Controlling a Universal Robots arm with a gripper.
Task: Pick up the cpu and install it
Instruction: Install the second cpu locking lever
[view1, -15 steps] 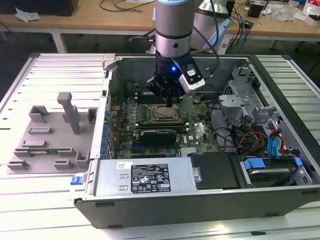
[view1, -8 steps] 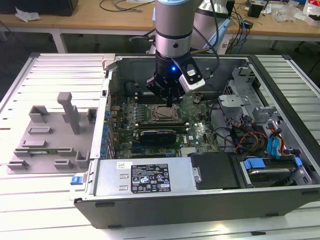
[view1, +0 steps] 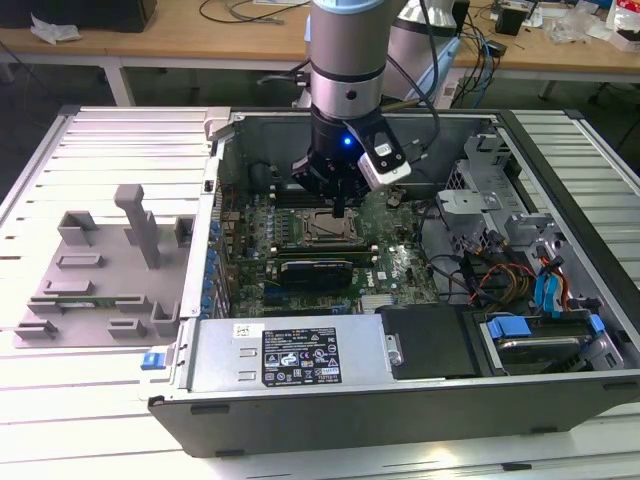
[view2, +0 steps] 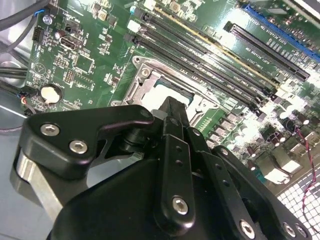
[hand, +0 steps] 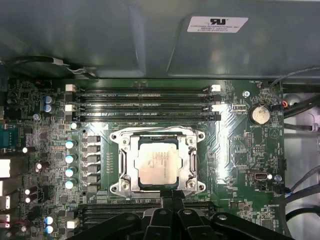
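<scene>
Black metal links and bolt heads of my end effector crowd the second wrist view, and its fingers come together in one narrow tip with nothing visible between them. I have hold of nothing. In the first wrist view that tip hangs just at the edge of the socket frame, apart from the cpu.

The cpu, silver-grey and square, lies flat inside the socket frame on the green motherboard. In the exterior view my end effector points down into the open computer case, right above the socket and the cpu. A blue light glows on my wrist.

Beyond the socket run long black memory slots, several in a row. A round coin battery sits on the board, well apart from the socket. A row of pale-topped capacitors stands near the frame's other side.

Further out, in the exterior view, the case lies on its side on a slatted pale surface. Its power supply sits at the near edge, and a drive bay with blue tabs lies toward the exterior view's right. On the exterior view's left, outside the case, a grey fixture tray with upright posts rests on the surface.
</scene>
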